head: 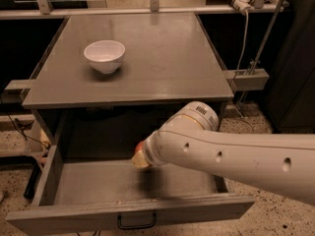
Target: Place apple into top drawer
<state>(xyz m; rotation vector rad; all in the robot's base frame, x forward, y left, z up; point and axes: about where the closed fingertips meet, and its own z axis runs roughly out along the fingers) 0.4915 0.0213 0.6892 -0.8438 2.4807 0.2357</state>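
The top drawer (59, 215) is pulled fully open below the tabletop, with its dark pull handle (136, 224) at the front. My white arm (221, 151) reaches in from the right over the drawer. My gripper (141, 155) is at the arm's left end, mostly hidden behind the wrist. It is shut on the apple (140, 156). Only a red and yellowish edge of the apple shows. The apple hangs above the drawer floor near its middle, with a shadow under it.
A white bowl (104, 55) stands on the grey tabletop (162, 58) at the back left. A metal rail and cables run at the right (248, 77). The floor around the cabinet is speckled.
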